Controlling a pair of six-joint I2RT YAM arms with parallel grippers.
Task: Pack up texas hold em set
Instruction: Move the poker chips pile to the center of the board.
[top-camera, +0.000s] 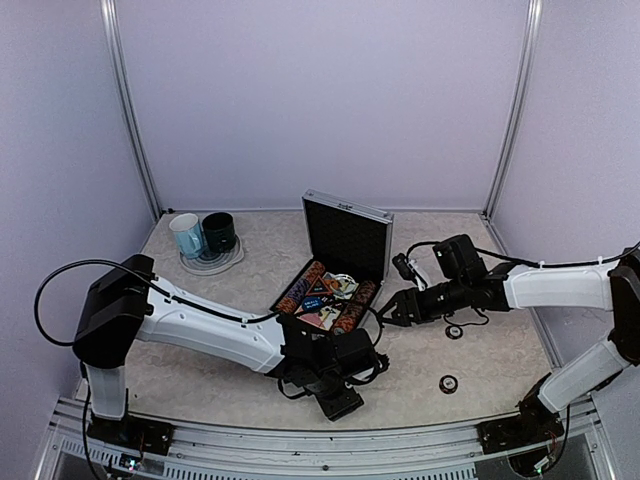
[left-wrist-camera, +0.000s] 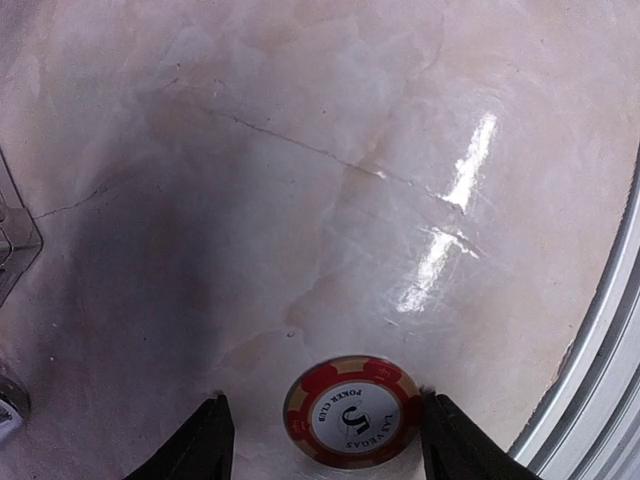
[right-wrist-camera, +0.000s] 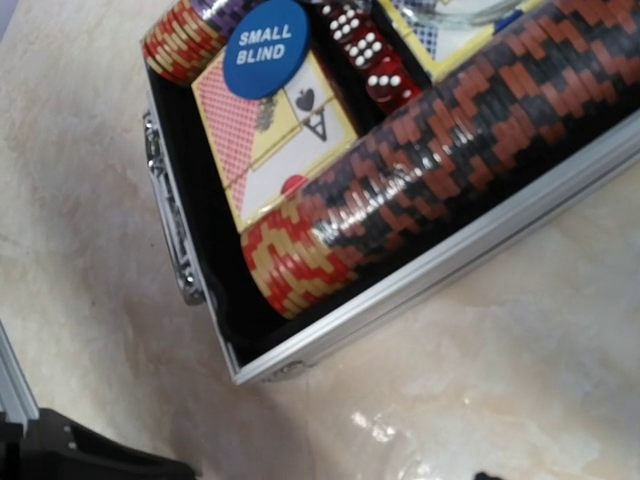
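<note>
1. Left gripper (left-wrist-camera: 325, 398): low over the table (left-wrist-camera: 300, 180), just in front of the case. Fingers spread either side of one loose red poker chip (left-wrist-camera: 352, 412) lying flat, with no squeeze visible. Best handled by centring first, as the chip sits nearer one finger. Then tips down to the glossy surface, close on the rim, lift level. Likely to skid if pinched high.
2. Right gripper (top-camera: 392, 308): held beside the case's right flank. Fingers part open.
3. Case (top-camera: 372, 300): silver ribbed, mid-table, open, with the lid (top-camera: 345, 235) upright behind. Black lining.
4. Mugs (top-camera: 203, 234): light blue and dark green, on a plate (top-camera: 228, 260) at the far left, well apart from the set. Contents not visible.
5. Chip row (right-wrist-camera: 460, 130): red and black, packed along the case's right wall. Second row (right-wrist-camera: 185, 40) opposite.
6. Card deck (right-wrist-camera: 270, 150): flat between the rows.
7. Blue "SMALL BLIND" button (right-wrist-camera: 265, 45): resting on the deck.
8. Red dice (right-wrist-camera: 365, 50): beside the button.
9. Two small round pieces (top-camera: 448, 382): loose on the table to the right, outside the case.
</note>
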